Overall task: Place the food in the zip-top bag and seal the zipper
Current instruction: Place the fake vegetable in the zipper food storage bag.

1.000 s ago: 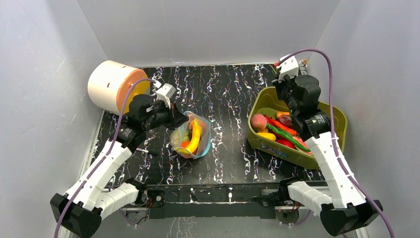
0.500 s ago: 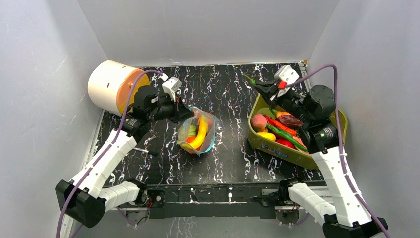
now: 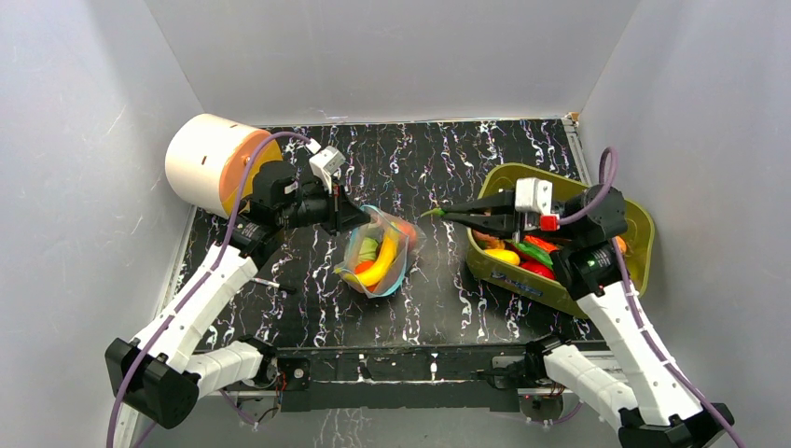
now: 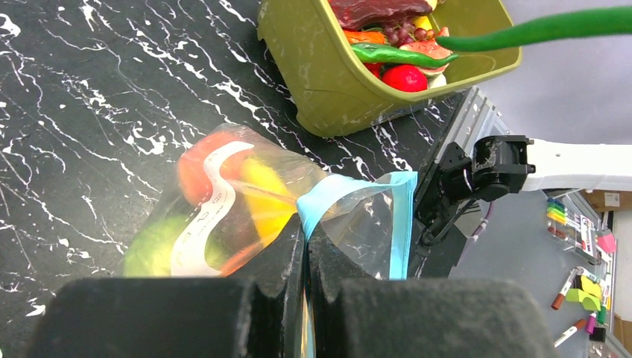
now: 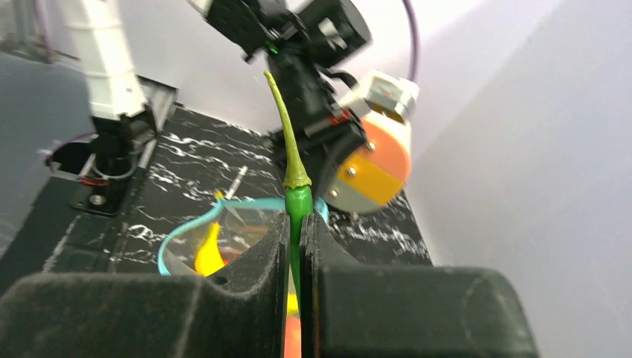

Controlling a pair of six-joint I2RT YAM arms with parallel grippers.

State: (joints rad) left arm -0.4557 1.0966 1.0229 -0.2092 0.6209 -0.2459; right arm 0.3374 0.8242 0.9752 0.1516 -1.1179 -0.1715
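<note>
Pinched the bag [image 3: 378, 252] at its zipper [image 4: 350, 188] in the closed left gripper [image 3: 359, 217], banana [image 3: 382, 262] inside. Clamped a green pepper [image 5: 299, 201] in the right gripper [image 3: 471, 217], aloft between bag and bin [image 3: 487, 268], stem toward the bag.

You've got an olive-green bin [image 3: 504, 278] on the right side of the black, white-veined table [image 3: 438, 159], with a pale label on its near wall. A cream cylinder [image 3: 207, 159] with an orange end face lies on its side at the far left corner. White walls [image 3: 392, 56] on three sides. A small white stick [image 3: 266, 281] lies flat, near left. The left wrist view shows coloured markers [image 4: 560, 216] beyond the table edge.
</note>
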